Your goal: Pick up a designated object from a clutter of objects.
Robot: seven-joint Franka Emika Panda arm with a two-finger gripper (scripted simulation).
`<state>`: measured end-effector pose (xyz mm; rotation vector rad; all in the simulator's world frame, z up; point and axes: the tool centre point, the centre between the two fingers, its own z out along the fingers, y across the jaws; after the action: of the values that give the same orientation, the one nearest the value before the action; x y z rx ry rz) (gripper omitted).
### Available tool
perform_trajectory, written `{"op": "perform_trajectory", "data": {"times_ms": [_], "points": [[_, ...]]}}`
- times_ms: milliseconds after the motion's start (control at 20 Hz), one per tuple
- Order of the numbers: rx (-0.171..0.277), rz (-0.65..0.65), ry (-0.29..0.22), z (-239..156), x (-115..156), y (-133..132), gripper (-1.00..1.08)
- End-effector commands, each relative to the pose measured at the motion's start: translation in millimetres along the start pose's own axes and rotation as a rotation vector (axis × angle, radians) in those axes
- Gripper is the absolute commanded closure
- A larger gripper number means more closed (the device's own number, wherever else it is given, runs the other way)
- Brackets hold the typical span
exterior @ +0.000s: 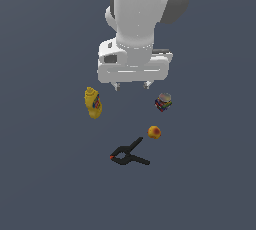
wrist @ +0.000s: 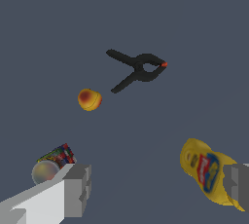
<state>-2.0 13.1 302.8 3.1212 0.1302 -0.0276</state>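
My tool [exterior: 132,85] hangs wide open and empty. The can [exterior: 163,102] looks small, stiff, maybe slippery; I would grip its round sides.

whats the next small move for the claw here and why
Probably shift the claw sideways toward the exterior view's right until it is over the can. The open claw hangs between the yellow bottle and the can, holding nothing, and in the wrist view the can sits beside one finger, not between them.

The labels on the yellow bottle [wrist: 209,174] and the can [wrist: 54,162] are too blurred to read.
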Motion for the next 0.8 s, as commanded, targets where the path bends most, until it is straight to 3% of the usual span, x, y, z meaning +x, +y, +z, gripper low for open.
{"op": "perform_trajectory", "data": {"times_ms": [0, 450, 750], "points": [[0.000, 0.000, 0.000, 0.0, 0.0, 0.0, -0.92], [0.022, 0.026, -0.037, 8.8, -7.9, 11.4, -0.92], [0.021, 0.019, -0.035, 11.7, -8.0, 7.9, -0.92]]}}
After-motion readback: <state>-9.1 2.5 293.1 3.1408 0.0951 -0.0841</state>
